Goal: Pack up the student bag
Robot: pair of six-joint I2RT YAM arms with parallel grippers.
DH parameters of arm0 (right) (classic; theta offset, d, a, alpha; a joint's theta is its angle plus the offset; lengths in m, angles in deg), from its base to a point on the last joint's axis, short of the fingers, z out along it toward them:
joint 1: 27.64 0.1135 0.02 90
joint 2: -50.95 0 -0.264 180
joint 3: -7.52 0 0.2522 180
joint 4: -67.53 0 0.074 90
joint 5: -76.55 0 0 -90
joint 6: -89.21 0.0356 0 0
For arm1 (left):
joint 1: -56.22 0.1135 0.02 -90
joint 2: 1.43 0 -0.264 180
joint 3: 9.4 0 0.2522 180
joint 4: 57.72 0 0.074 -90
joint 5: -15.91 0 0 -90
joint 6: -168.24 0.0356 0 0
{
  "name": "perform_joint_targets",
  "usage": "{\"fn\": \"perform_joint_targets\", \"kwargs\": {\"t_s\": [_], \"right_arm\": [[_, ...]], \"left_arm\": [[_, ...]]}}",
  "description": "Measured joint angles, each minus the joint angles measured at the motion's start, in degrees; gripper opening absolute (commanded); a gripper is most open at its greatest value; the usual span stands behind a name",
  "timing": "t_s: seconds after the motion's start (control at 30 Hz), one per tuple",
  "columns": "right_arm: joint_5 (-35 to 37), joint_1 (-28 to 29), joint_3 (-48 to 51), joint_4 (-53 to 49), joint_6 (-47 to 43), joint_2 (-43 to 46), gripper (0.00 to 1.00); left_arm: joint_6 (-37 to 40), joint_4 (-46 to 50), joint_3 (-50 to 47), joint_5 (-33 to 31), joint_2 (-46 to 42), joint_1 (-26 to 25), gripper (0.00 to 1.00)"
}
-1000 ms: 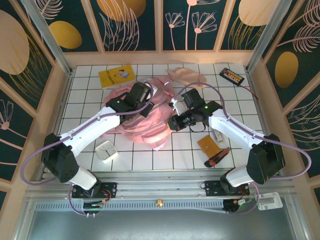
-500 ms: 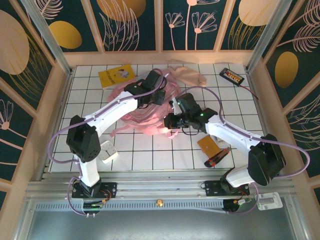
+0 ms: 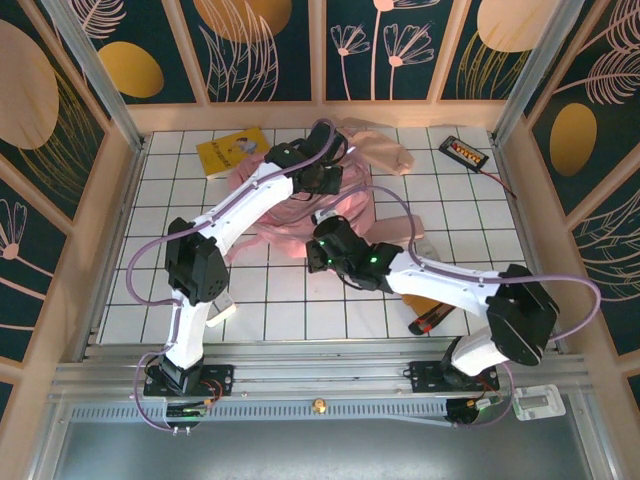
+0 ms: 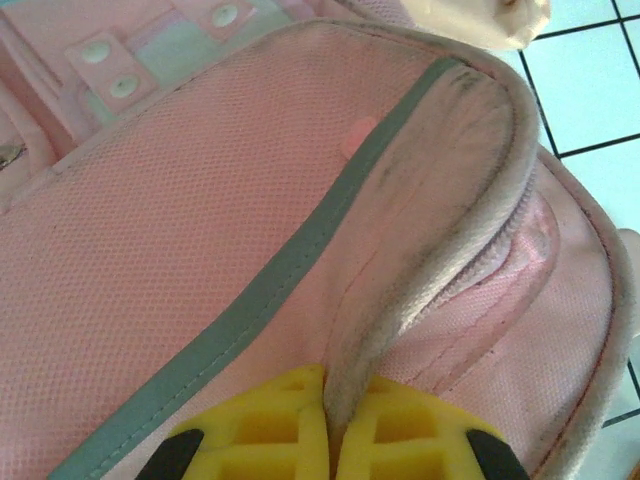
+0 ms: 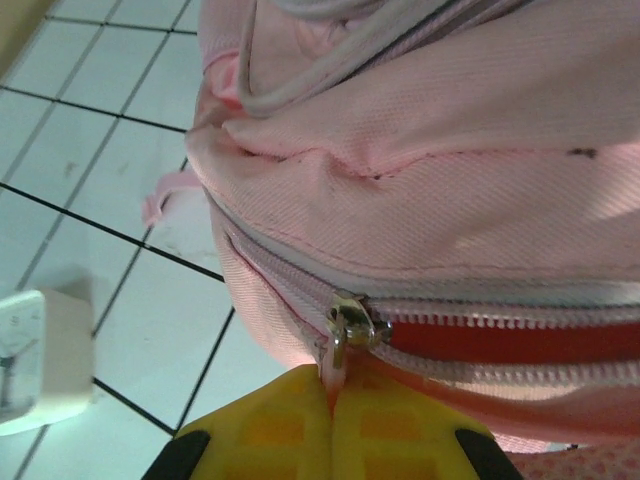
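Pink student bag (image 4: 200,220); yellow book's (image 3: 228,152) cover print too small to read.

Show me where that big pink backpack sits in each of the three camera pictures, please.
Top external: the pink backpack lies mid-table, under both arms.
Left wrist: pink backpack spreads from the left edge; the left gripper pinches its piped edge.
Right wrist: pink backpack across the top and right; the right gripper pinches its zipper pull.
Shared landmark: the white tiled tabletop with black grid lines.
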Motion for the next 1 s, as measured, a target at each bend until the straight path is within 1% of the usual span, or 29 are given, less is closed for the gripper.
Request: {"fn": "perform_joint_targets", "kwargs": {"t_s": [0.13, 0.2, 0.23, 0.27, 0.3, 0.4, 0.53, 0.57, 0.63, 0.7, 0.83, 1.0], "right_arm": [[-0.1, 0.3, 0.0, 0.3, -0.5, -0.6, 0.0], [-0.6, 0.3, 0.5, 0.6, -0.7, 0.5, 0.0], [-1.2, 0.2, 1.2, 0.9, -0.9, 1.4, 0.0], [-2.1, 0.1, 2.3, 1.2, -1.2, 2.7, 0.0], [-3.3, -0.3, 3.5, 1.2, -1.4, 4.3, 0.0], [-7.5, -2.1, 7.7, 1.2, -2.8, 10.0, 0.0], [-14.4, -6.7, 14.3, 1.8, -6.6, 18.6, 0.0], [-15.9, -7.8, 15.8, 2.1, -7.6, 20.2, 0.0], [-19.5, -10.5, 19.0, 2.7, -10.2, 23.1, 0.0], [-22.2, -12.4, 21.0, 2.7, -12.3, 24.3, 0.0], [-25.9, -14.6, 22.5, 2.7, -16.3, 24.6, 0.0], [-28.0, -15.4, 25.1, 4.8, -19.4, 27.7, 0.0]], "left_arm": [[0.1, 0.5, -0.5, 0.5, -0.1, 0.0, 0.0], [0.3, -1.7, -4.1, 0.9, -1.9, 0.0, 0.0], [0.6, -3.2, -7.0, 1.1, -3.5, -0.1, 0.02], [1.0, -4.3, -9.6, 1.2, -5.1, -0.1, 0.12], [1.6, -5.7, -12.6, 1.3, -7.2, -0.3, 0.18], [2.5, -7.6, -20.6, 1.2, -13.8, -0.7, 0.3], [2.7, -8.0, -26.4, 1.0, -21.1, -1.0, 0.4], [2.7, -8.0, -26.7, 0.8, -22.1, -1.0, 0.44], [2.9, -8.1, -26.7, 0.5, -23.4, -1.0, 0.55], [2.9, -8.1, -26.7, 0.7, -23.8, -1.0, 0.6], [3.3, -7.5, -24.5, 3.7, -21.5, -0.9, 0.63], [6.5, -4.9, -12.1, 8.8, -11.8, -1.0, 0.66]]}}
